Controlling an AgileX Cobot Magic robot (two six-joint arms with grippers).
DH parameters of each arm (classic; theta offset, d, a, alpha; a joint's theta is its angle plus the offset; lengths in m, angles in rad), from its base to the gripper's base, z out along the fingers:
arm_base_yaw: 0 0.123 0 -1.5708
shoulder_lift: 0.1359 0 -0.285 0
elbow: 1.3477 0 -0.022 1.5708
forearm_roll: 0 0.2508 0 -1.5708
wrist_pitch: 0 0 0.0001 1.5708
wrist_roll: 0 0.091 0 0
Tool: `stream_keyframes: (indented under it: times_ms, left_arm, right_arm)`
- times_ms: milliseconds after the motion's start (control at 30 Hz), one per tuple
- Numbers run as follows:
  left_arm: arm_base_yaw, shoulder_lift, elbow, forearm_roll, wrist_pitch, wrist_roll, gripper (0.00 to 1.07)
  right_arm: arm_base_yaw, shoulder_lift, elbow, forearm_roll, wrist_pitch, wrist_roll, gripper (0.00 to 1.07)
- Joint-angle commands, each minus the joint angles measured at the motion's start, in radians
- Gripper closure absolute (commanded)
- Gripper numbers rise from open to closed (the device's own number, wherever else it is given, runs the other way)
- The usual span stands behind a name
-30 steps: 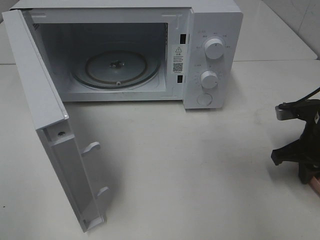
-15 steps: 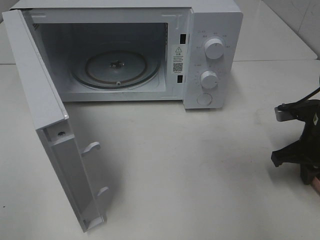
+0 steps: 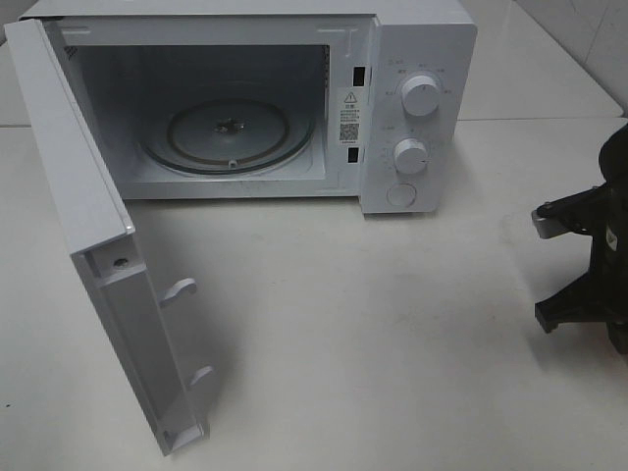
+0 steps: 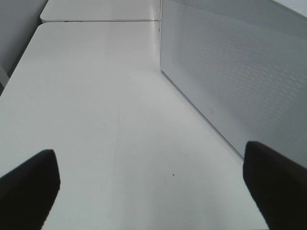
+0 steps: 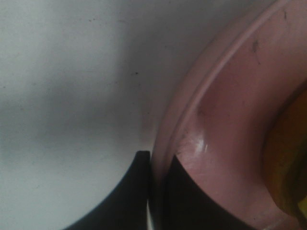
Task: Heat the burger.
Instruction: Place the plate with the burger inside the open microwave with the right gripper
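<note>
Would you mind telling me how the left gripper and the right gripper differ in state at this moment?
The left gripper has its jaws wide open, while the right gripper has them shut. The left gripper holds nothing and hangs over the table beside the microwave; the right gripper pinches the rim of the pink plate. Both have dark fingers.

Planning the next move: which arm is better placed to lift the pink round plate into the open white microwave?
Right. The right fingers are shut on the pink round plate's rim; the left fingers stand open beside the white microwave, holding nothing.
</note>
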Motion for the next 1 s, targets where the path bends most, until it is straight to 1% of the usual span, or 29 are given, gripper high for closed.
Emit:
stream_keyframes:
  times_ms: [33, 300, 567, 633, 667, 800, 967, 1000]
  left_arm:
    - [0.001, -0.02, 0.003, 0.001, -0.013, 0.0, 0.09]
    - [0.001, -0.02, 0.003, 0.001, -0.013, 0.0, 0.09]
    - [0.001, -0.02, 0.003, 0.001, -0.013, 0.0, 0.09]
    - [0.001, -0.02, 0.003, 0.001, -0.013, 0.0, 0.09]
    - [0.001, -0.02, 0.003, 0.001, -0.013, 0.0, 0.09]
    - [0.001, -0.02, 0.003, 0.001, -0.013, 0.0, 0.09]
    - [0.001, -0.02, 0.003, 0.001, -0.013, 0.0, 0.09]
    - [0.001, -0.02, 0.003, 0.001, -0.013, 0.0, 0.09]
  right_arm:
    - [0.01, -0.021, 0.002, -0.054, 0.048, 0.029, 1.07]
    - [0.01, -0.084, 0.003, -0.079, 0.121, 0.044, 1.07]
    - [0.014, -0.105, 0.01, -0.083, 0.143, 0.046, 1.07]
    - [0.05, -0.122, 0.015, -0.122, 0.17, 0.071, 1.07]
    - [0.05, -0.122, 0.015, -0.122, 0.17, 0.071, 1.07]
    - [0.096, -0.125, 0.015, -0.154, 0.21, 0.088, 1.07]
    - [0.134, -0.125, 0.015, -0.165, 0.233, 0.096, 1.07]
    - [0.156, -0.125, 0.015, -0.163, 0.239, 0.097, 1.07]
